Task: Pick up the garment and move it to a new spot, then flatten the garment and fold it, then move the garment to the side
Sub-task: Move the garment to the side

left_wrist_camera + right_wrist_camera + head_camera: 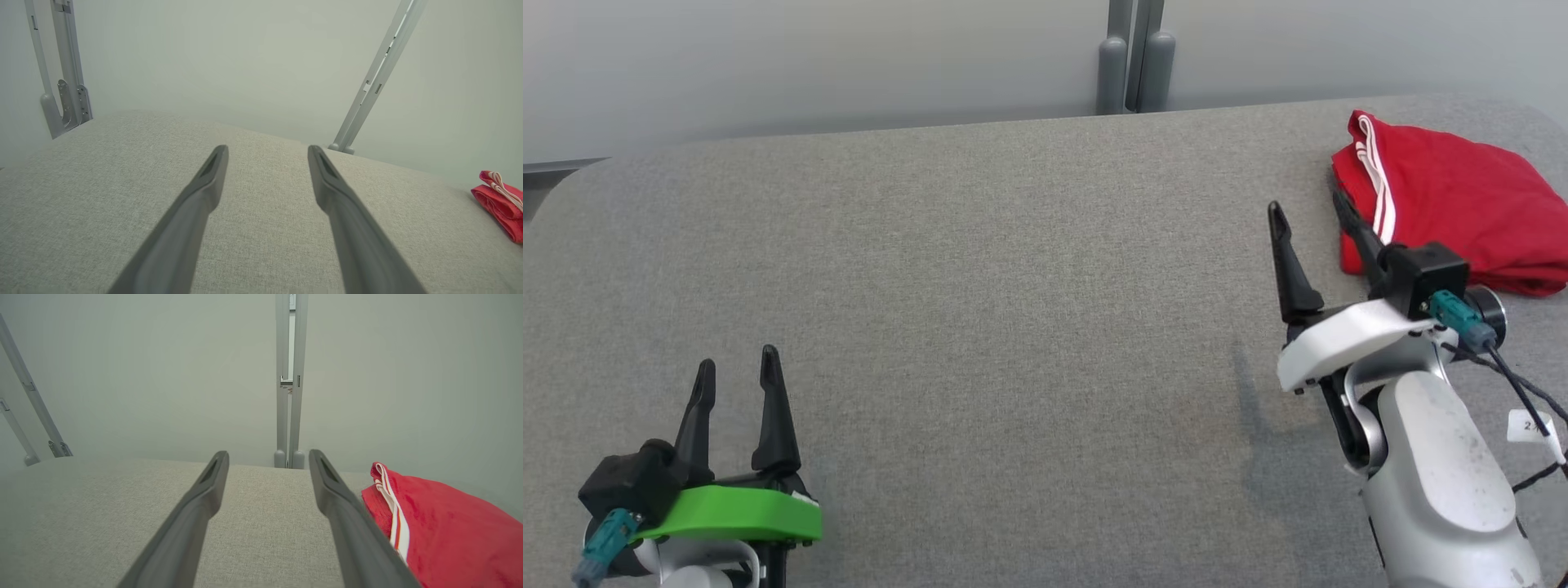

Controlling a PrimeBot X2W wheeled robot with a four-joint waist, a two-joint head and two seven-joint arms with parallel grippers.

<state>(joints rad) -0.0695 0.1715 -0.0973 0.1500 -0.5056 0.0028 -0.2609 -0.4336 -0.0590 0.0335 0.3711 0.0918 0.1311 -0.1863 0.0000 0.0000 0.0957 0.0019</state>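
The garment (1462,200) is red with white stripes and lies folded at the far right of the grey table (1013,327). It also appears at the right edge of the left wrist view as the garment (500,200), and at the lower right of the right wrist view as the garment (445,531). My right gripper (1311,208) is open just left of the garment, its right finger well above the table and only overlapping the cloth's striped edge in the head view, with nothing between the fingers. My left gripper (737,367) stands open and empty at the table's near left. In their own views the left gripper (267,153) and right gripper (268,457) show spread fingers over bare cloth.
A pale wall runs behind the table with a grey upright post (1134,57) at its middle. Slanted metal rails (380,77) stand beyond the table's far edge. The table's corners are rounded, and cables (1523,392) hang off my right wrist.
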